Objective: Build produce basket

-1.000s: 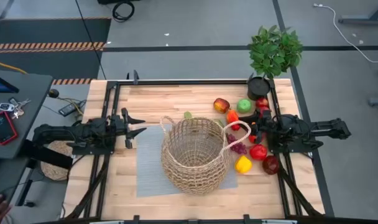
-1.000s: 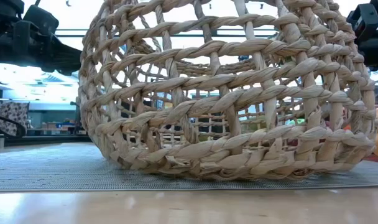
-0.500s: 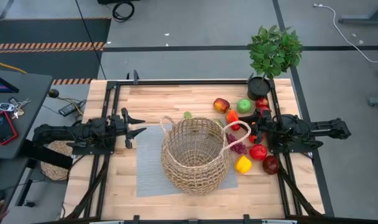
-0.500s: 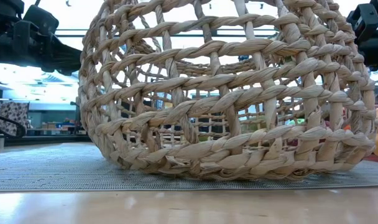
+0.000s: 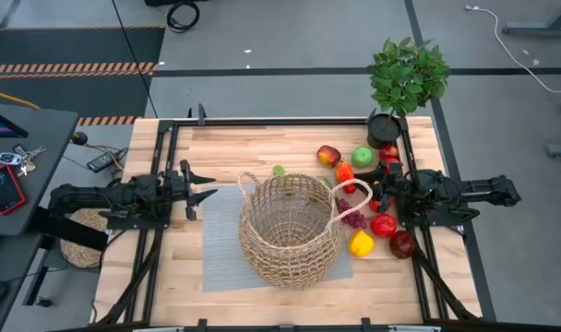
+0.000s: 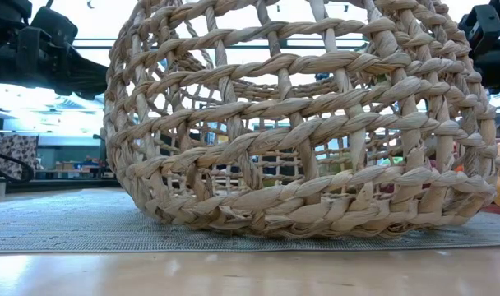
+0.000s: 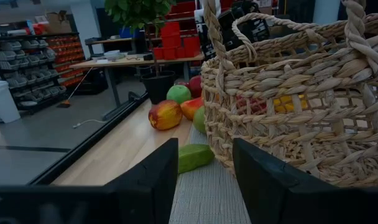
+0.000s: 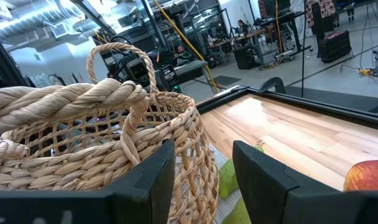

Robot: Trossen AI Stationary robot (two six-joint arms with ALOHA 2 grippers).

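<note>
Nothing has changed in the last sec; both arms static, so no progress yet. L gripper [image 5: 205, 190] at 9 o'clock of the basket [image 5: 290, 231], fingers apart, empty. Basket at bench [image 5: 253, 148] centre on grey mat [image 5: 220, 254], looks empty. Produce [image 5: 384, 225] clustered at its 2–3 o'clock. R gripper [image 5: 371, 194] over the fruit, fingers apart, gripping nothing.

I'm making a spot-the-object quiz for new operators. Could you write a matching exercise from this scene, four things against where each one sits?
Things:
1. basket
2. potted plant
3. yellow pepper
4. left claw

Places:
A. far right corner of the table
B. just right of the basket, near side
C. on the grey mat, mid-table
D. left of the basket, holding nothing

Pairs: 1-C, 2-A, 3-B, 4-D
</note>
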